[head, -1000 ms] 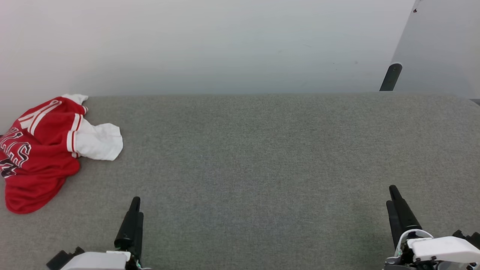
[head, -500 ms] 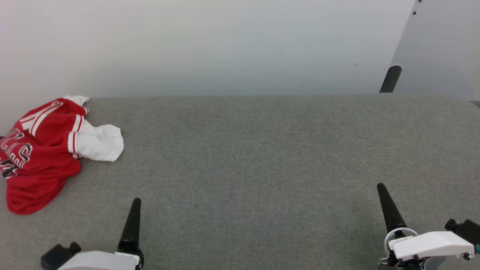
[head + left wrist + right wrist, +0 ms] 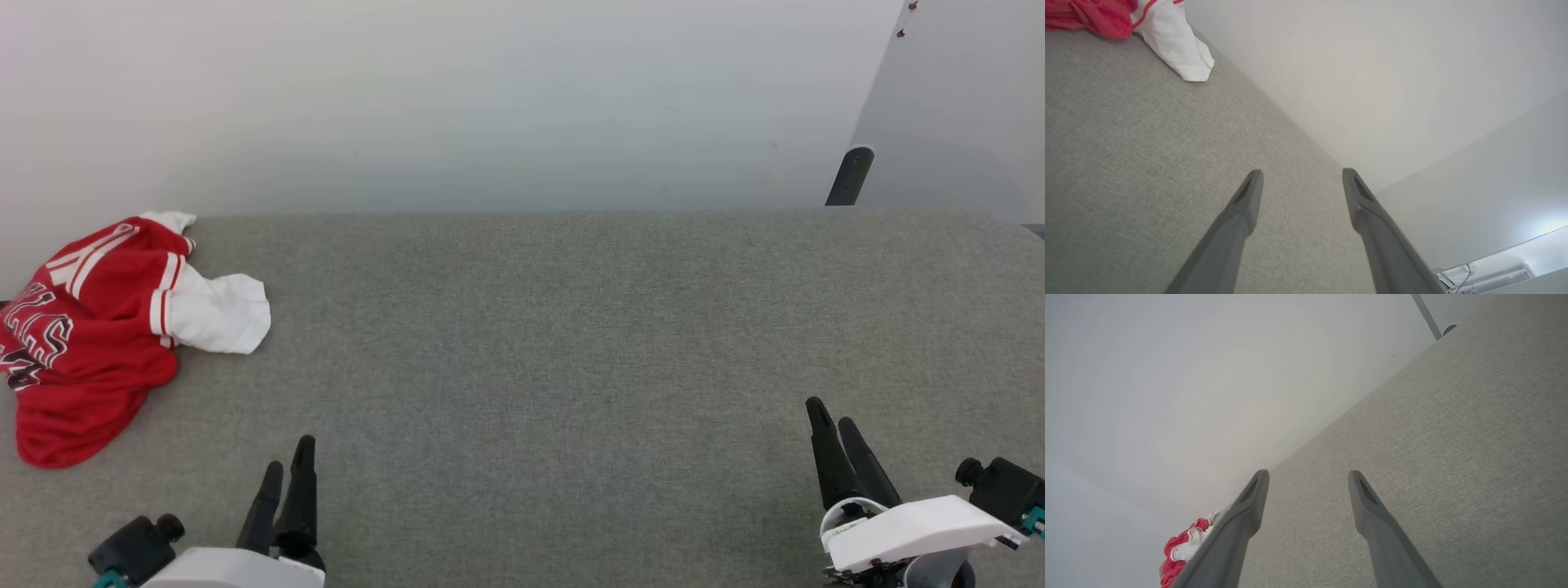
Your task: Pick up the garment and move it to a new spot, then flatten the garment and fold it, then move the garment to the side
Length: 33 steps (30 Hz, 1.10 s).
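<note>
The garment [image 3: 90, 335], a red jersey with a white sleeve and black lettering, lies crumpled at the far left of the grey table [image 3: 531, 327], partly cut off by the head view's edge. My left gripper [image 3: 290, 454] stands open near the front edge, to the right of the garment and apart from it. At the front right my right gripper [image 3: 829, 412] is also open and holds nothing. The left wrist view has the garment's white sleeve [image 3: 1175, 45] far beyond the open left gripper [image 3: 1302, 173]. Beyond the right gripper [image 3: 1308, 473] the garment [image 3: 1184, 549] looks small and distant.
A white wall runs along the table's far edge. At the back right a dark pole [image 3: 849, 175] leans beside a pale panel [image 3: 963, 106]. The grey cloth surface stretches bare between the garment and the right gripper.
Both wrists have turned, so each gripper now shows two spread fingers instead of one. The right gripper has drifted slightly left. The garment lies as before.
</note>
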### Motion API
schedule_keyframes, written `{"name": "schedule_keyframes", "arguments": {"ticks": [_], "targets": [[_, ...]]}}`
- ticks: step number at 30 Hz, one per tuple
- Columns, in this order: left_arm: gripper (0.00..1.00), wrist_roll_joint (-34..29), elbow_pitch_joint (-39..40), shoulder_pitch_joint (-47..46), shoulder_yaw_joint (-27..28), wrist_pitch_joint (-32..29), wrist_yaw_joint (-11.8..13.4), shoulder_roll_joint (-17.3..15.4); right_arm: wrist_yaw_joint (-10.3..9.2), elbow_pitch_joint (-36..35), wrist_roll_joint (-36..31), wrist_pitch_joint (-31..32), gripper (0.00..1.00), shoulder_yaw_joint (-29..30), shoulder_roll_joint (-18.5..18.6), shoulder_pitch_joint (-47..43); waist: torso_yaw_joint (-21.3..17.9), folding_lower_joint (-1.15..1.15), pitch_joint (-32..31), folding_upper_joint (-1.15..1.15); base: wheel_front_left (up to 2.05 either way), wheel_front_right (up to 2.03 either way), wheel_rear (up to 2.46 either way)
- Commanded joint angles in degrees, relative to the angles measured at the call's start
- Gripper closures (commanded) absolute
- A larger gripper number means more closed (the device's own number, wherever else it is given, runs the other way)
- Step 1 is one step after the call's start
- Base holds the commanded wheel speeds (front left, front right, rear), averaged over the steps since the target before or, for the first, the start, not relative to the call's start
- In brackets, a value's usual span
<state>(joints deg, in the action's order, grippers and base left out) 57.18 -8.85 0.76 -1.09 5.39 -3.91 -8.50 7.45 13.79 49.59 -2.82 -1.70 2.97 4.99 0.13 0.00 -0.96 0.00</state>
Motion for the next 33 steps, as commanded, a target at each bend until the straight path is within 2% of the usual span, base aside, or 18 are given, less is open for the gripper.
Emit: {"name": "schedule_keyframes", "arguments": {"ticks": [1, 12, 33], "targets": [[0.0, -2.98, 1.11, -0.1, -0.11, 0.65, 0.33, -0.61, 0.03, -0.99, -2.72, -0.37, 0.0, 0.29, -0.11, 0.8, 0.0, 0.0, -0.02, 0.0, 0.0, 0.0, 0.0], [0.0, -14.19, 3.38, 0.69, 0.32, 2.43, -0.27, -0.42, 0.03, -1.8, -11.52, -1.25, 0.0, 0.32, -0.15, 0.65, -0.02, 0.0, -0.15, 0.0, 0.0, 0.0, 0.0], [0.0, -28.75, 5.94, 2.13, 0.67, 5.35, -2.47, 0.14, 0.04, -2.6, -23.44, -3.32, 0.0, -0.27, -0.12, 0.76, -0.12, 0.0, -0.35, 0.0, 0.0, 0.0, 0.0]]}}
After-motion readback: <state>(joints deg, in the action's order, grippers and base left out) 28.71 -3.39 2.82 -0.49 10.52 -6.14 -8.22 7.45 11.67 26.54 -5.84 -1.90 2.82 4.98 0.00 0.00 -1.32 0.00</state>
